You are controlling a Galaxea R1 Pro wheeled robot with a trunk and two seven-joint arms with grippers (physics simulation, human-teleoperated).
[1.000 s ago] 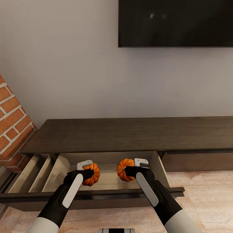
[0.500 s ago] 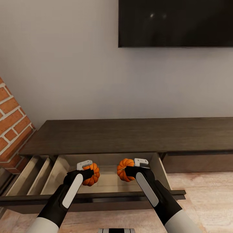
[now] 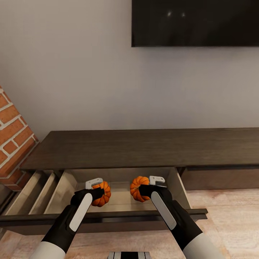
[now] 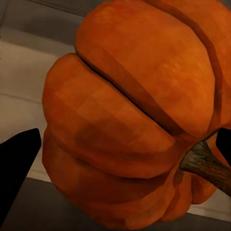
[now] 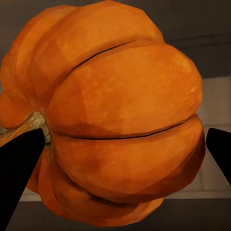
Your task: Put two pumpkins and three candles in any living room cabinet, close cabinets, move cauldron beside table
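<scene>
Two ribbed orange pumpkins hang over the open drawer of the dark brown cabinet (image 3: 144, 147). My left gripper (image 3: 96, 190) is shut on the left pumpkin (image 3: 101, 193), which looms large in the left wrist view (image 4: 134, 115) between the black fingertips (image 4: 17, 163). My right gripper (image 3: 148, 187) is shut on the right pumpkin (image 3: 137, 188), seen close up in the right wrist view (image 5: 115, 120) with its stem to one side. Both pumpkins sit above the drawer's pale wood interior (image 3: 120, 201). The candles and the cauldron are out of view.
Pale dividers of the same pulled-out drawer (image 3: 36, 194) lie to the left, beside the red brick fireplace (image 3: 12, 140). A black TV (image 3: 196, 21) hangs on the grey wall. Light wood floor (image 3: 230, 223) stretches to the right. The drawer's dark front (image 3: 108, 216) runs under my wrists.
The whole view has shifted slightly, so the camera moved; the cabinet sits a little higher in the picture. Both grippers still hold their pumpkins in the same place over the drawer.
</scene>
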